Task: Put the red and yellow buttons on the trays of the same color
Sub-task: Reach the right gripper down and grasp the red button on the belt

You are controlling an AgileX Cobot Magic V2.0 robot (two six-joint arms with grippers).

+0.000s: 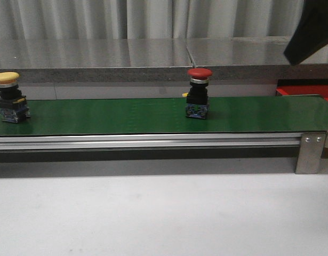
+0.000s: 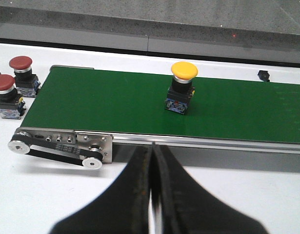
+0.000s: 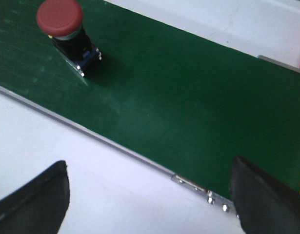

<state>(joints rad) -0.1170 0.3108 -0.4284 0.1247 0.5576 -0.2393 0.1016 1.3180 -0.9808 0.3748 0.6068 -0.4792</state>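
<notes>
While parked upright on the green belt (image 1: pixel 126 114), stood near its far left end: a yellow button (image 1: pixel 7 96), mushroom cap on a dark base. Seen too from the left wrist camera, same yellow button (image 2: pixel 181 92), alone on that stretch of belt. Lay off the belt's end, on the white table (image 2: pixel 42 195): two spare red buttons (image 2: pixel 10 95), side by side, nearly touching. Hung well above the table in front of the belt rail: the left gripper (image 2: pixel 150 195), jaws pressed together with barely a slit between, holding nothing.

Further right, around the belt's middle, stood a red button (image 1: pixel 198 93), also upright, well apart from the yellow one. Picked up again by the right wrist camera, that red button (image 3: pixel 64 31), on the belt, well clear of the fingers. Spread wide, the right gripper (image 3: pixel 154 204), empty, with one dark finger (image 3: pixel 37 200) over the white table and the other at the belt's edge near a metal bracket (image 3: pixel 203 192). Showed at the far right, behind the belt: part of a red tray (image 1: pixel 308 92). Loomed above it, a dark piece of the right arm (image 1: pixel 313 29).
</notes>
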